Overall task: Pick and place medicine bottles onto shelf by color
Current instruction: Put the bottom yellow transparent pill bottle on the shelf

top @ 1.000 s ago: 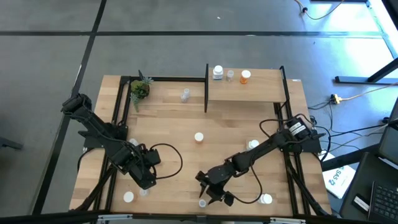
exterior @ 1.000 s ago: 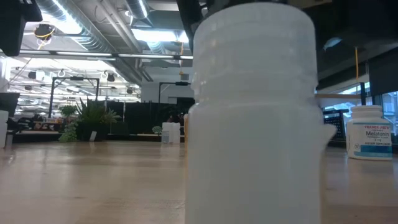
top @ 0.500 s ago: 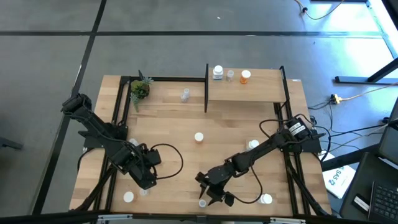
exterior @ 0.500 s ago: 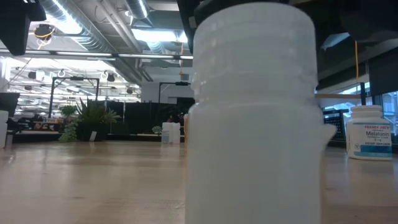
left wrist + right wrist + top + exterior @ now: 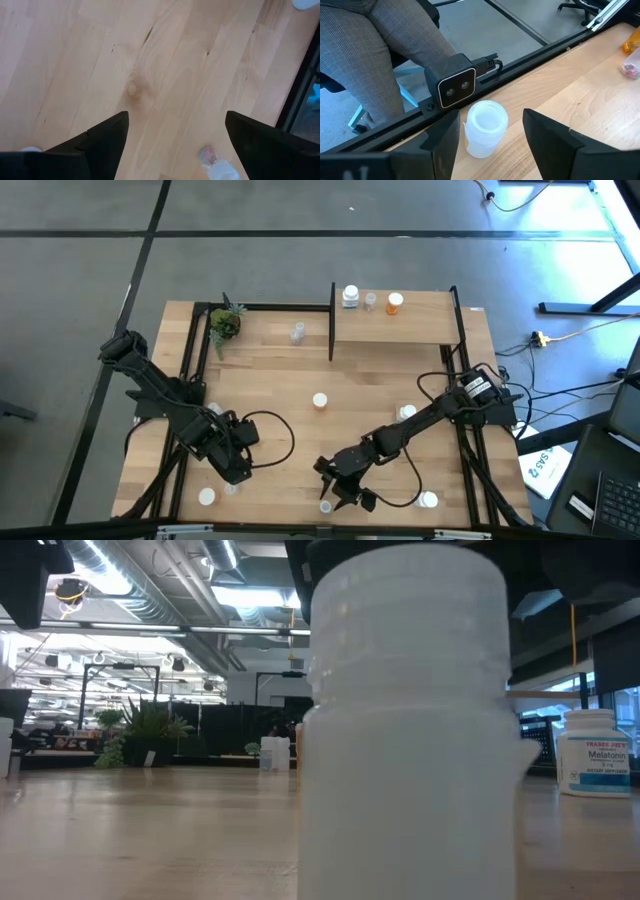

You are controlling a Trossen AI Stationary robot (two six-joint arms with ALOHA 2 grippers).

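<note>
Left gripper [image 5: 236, 471]: hovering low over the table's front-left part, fingers [image 5: 95, 142] spread wide, gripping nothing.
Front-left bottles: a white bottle [image 5: 206, 497] and a clear bottle [image 5: 231, 489] are standing just beside that gripper, near the front edge.
Right gripper [image 5: 338, 490]: hanging over the front edge near the middle, fingers parted, gripping nothing.
White medicine bottle [image 5: 484, 128]: standing upright between the right gripper's fingers, not clamped, just before a small black camera [image 5: 456, 85]; it is filling the low view [image 5: 408, 720].
Shelf [image 5: 400, 322]: carrying three bottles along its back edge, namely a white one [image 5: 350, 297], a clear one [image 5: 370, 301] and an orange one [image 5: 395, 303].
</note>
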